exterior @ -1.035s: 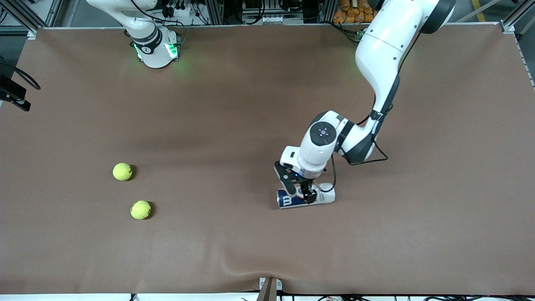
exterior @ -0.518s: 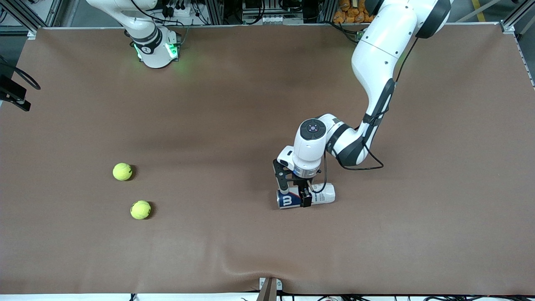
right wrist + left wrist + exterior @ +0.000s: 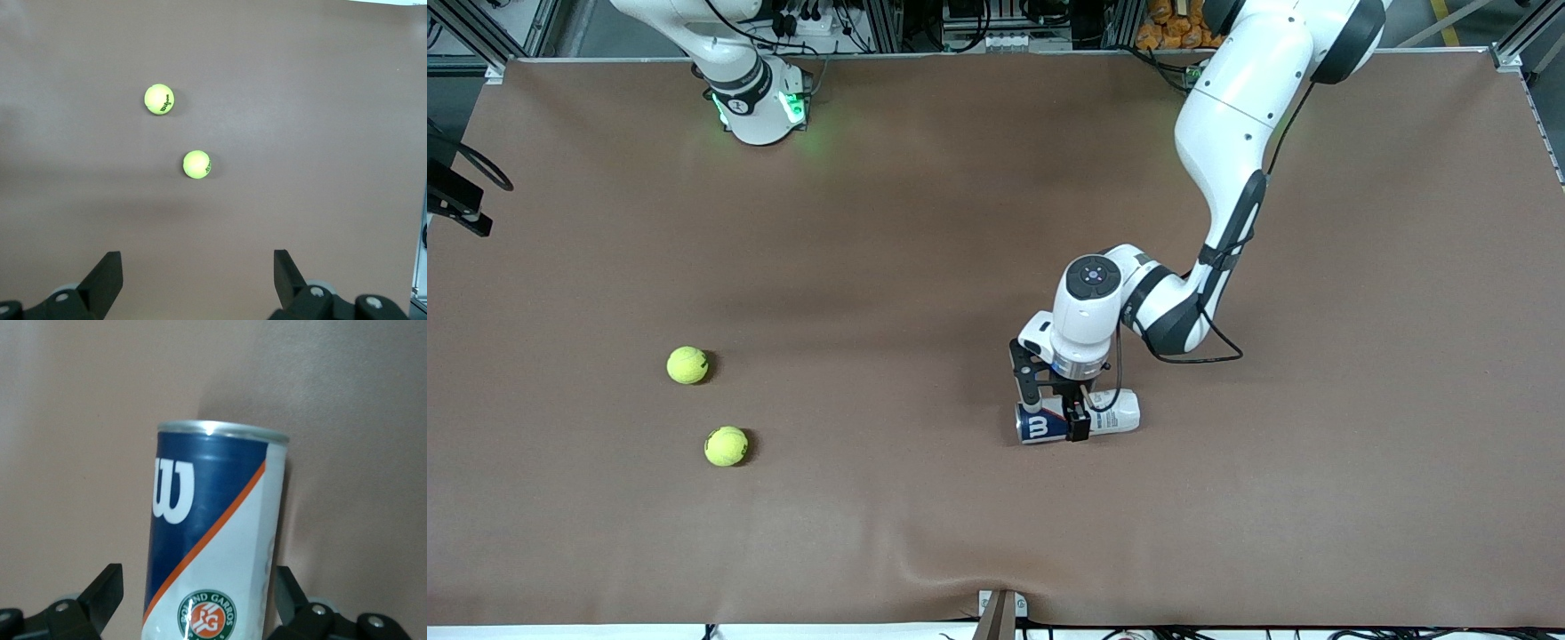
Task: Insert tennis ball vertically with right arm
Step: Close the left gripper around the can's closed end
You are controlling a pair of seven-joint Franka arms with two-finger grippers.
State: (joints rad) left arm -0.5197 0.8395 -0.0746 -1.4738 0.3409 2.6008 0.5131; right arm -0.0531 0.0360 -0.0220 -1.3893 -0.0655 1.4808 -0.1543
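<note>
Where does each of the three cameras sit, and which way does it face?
Front view: high across the table, facing the robots; shows the left arm reaching down and the right arm's base.
Left wrist view: on the left arm's wrist, facing the lying tennis ball can between the open left gripper's fingers.
Right wrist view: on the waiting right arm's wrist, facing two tennis balls past the open right gripper.
Shared: front and left wrist views show the can; front and right wrist views show the balls.
</note>
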